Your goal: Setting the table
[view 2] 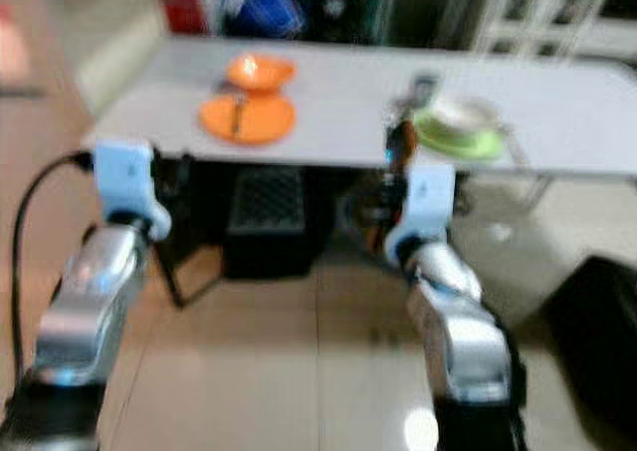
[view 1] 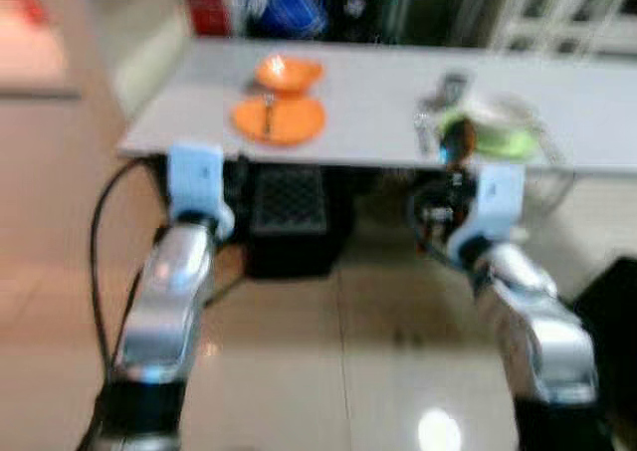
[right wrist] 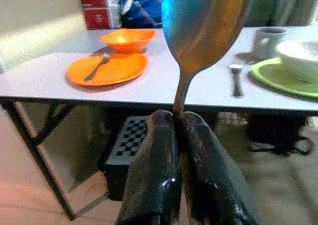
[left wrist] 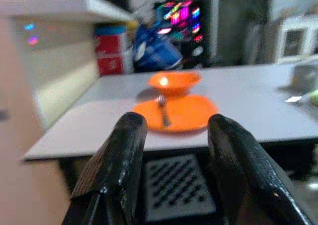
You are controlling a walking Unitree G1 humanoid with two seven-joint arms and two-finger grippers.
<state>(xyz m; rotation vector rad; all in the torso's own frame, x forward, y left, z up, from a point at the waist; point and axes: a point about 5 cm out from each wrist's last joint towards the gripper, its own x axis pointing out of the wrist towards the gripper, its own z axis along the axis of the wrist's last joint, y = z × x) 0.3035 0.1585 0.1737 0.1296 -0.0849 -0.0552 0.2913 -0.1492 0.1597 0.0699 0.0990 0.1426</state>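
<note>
Spoon [right wrist: 203, 26] of shiny metal, bowl upward, stands clamped by its thin handle between the two black fingers of the right gripper [right wrist: 178, 116]. Its bowl is cut off at the frame's upper edge in the right wrist view and is blurred by closeness. That gripper is held in front of the near edge of the long pale grey table [view 1: 378, 93], above the tabletop's level, near the green setting.

On the table's left part lies a flat round orange plate [right wrist: 107, 68] with a metal fork [right wrist: 97, 67] resting across it, and just behind it sits a shallow orange bowl [right wrist: 127, 39]. On the right part, a round lime-green plate [right wrist: 283, 76] carries a white bowl [right wrist: 300, 56]; both are cut off at the frame edge in the right wrist view. A second small metal utensil [right wrist: 236, 78] lies on the tabletop just beside the green plate, and a grey mug [right wrist: 266, 41] stands behind it.

The left gripper [left wrist: 175, 130] is raised before the orange setting, its two fingers spread apart with nothing between them.

Under the table sits a black crate with a chequered lattice side [left wrist: 176, 190]. Behind the table are a red box [right wrist: 97, 6] and a blue bag [left wrist: 154, 51]; the lettering on the box is too blurred to read. Both head views are soft with blur.
</note>
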